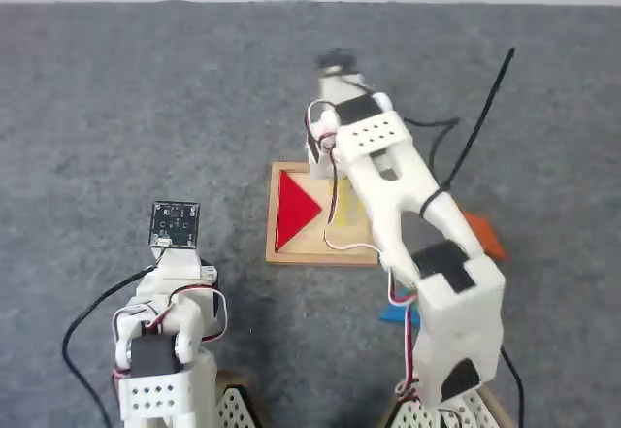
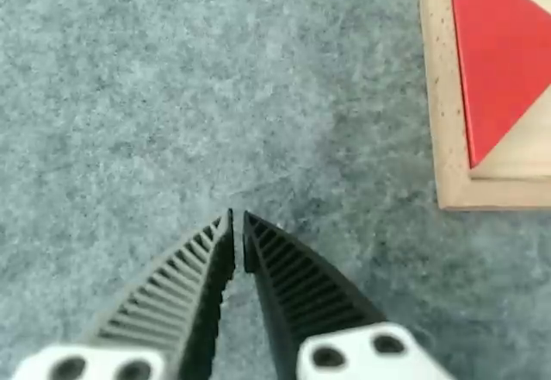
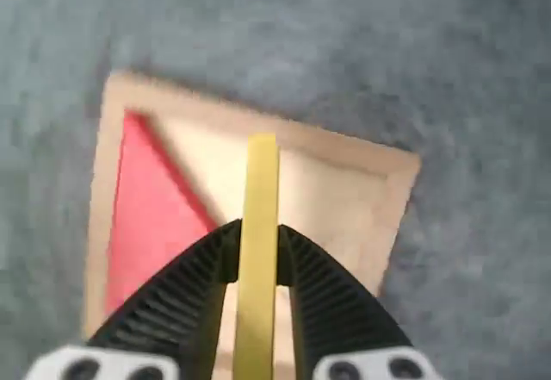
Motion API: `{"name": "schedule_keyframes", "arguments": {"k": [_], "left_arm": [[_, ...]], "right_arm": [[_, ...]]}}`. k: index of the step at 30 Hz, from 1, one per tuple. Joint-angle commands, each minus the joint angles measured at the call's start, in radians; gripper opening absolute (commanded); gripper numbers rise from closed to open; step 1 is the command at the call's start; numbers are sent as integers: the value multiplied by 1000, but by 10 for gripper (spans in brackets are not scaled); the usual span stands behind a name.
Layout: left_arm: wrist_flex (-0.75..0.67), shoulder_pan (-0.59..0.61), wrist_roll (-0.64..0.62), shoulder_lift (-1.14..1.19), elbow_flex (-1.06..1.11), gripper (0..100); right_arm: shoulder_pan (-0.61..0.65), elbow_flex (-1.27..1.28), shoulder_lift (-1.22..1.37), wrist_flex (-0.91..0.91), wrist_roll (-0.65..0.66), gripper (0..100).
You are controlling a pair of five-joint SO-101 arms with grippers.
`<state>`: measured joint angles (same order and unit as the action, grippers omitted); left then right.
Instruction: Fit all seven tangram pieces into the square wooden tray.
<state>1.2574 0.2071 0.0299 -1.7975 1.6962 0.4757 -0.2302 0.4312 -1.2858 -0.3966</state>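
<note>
Square wooden tray [image 1: 320,257], red triangle [image 1: 294,210] inside, yellow piece [image 3: 258,225] edge-on above

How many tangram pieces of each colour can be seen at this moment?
Red piece: 1, lying in the tray
Yellow piece: 1, held in the right gripper
Orange piece: 1, partly behind the arm
Blue piece: 1, partly behind the arm
Total: 4

A red triangle [image 1: 294,210] lies in the wooden tray [image 1: 310,256].

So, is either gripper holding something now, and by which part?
The right gripper holds a yellow piece by its two flat faces, thin edge toward the camera, over the tray. The left gripper holds nothing.
</note>
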Motion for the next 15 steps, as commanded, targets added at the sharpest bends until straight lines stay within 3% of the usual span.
{"name": "schedule_keyframes", "arguments": {"k": [1,8,15], "left_arm": [[3,5,-17,-18,-13,18],[3,5,-17,-18,-13,18],[3,5,-17,-18,-13,18]], "right_arm": [[-2,-103,21,-2,-402,43],[47,-152,68,18,-537,92],[53,-167,79,-4,-559,134]]}}
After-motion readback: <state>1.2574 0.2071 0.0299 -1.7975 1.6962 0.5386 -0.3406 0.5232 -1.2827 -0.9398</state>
